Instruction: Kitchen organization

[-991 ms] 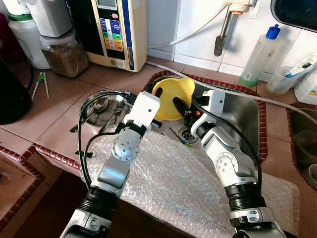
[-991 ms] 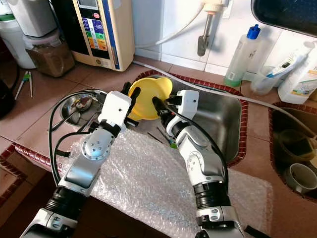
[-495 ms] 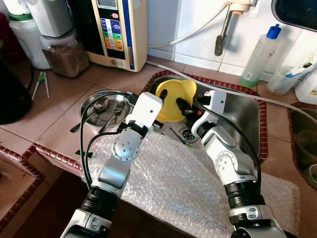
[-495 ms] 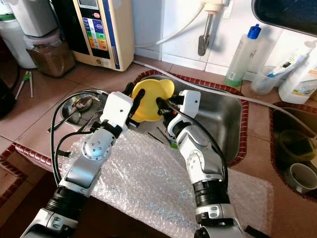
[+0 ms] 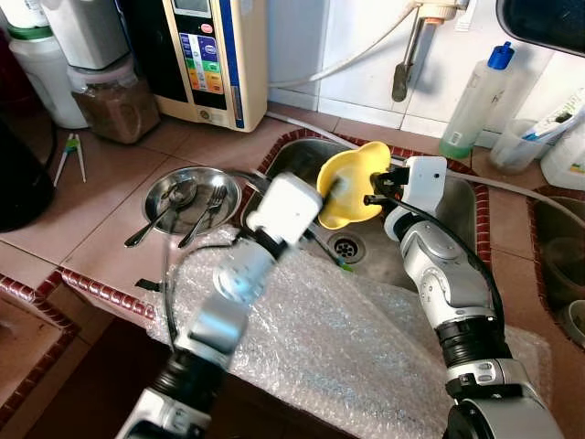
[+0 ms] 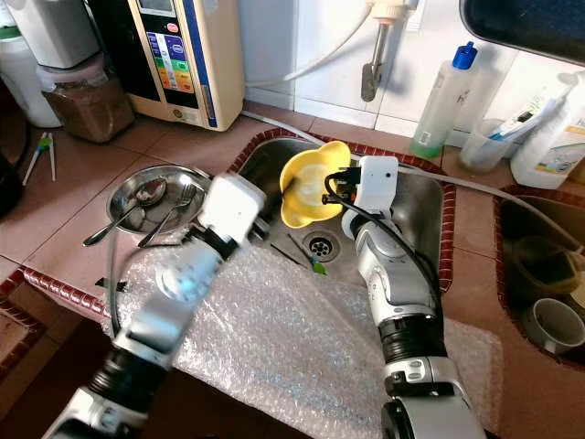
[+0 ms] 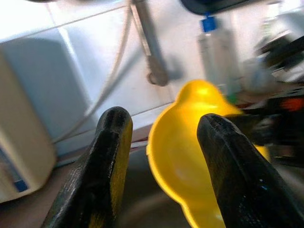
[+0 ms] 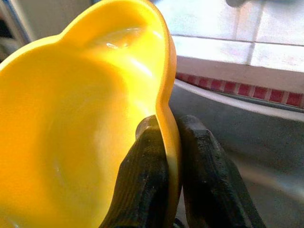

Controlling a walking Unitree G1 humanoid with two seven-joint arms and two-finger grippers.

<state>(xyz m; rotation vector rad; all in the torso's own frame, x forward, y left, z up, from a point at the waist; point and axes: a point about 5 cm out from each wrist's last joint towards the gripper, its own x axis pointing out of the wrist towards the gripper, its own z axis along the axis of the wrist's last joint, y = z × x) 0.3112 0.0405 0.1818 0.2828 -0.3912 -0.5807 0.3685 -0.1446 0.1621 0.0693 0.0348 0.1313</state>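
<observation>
Right gripper (image 8: 164,156) is pinched shut on the rim of the yellow plastic bowl with a wavy edge (image 6: 309,183), one black finger inside the rim, one outside, so the bowl hangs tilted on its side above the stainless steel sink basin (image 6: 416,206), clear of the drain (image 6: 319,245). An edge grip like this makes sense for a thin-walled, light bowl: nothing else on it to grab. Left gripper (image 7: 159,142) sits just beside the bowl with its two black fingers spread wide and nothing between them; the bowl is beyond the fingertips and I can't tell if they touch it. It looks placed to steady or take over the bowl, but that's a guess. Bowl's open side faces the left arm. On the brown tiled counter (image 5: 110,174), to the robot's left of the sink, a round steel dish holding a spoon and fork (image 5: 187,194) sits apart from the action. A sheet of clear bubble wrap (image 5: 320,338) covers the counter edge in front of the sink, probably as a padded drop spot. A small green-tipped utensil (image 6: 309,263) lies near the drain. Likely step: lowering the bowl into the sink.
</observation>
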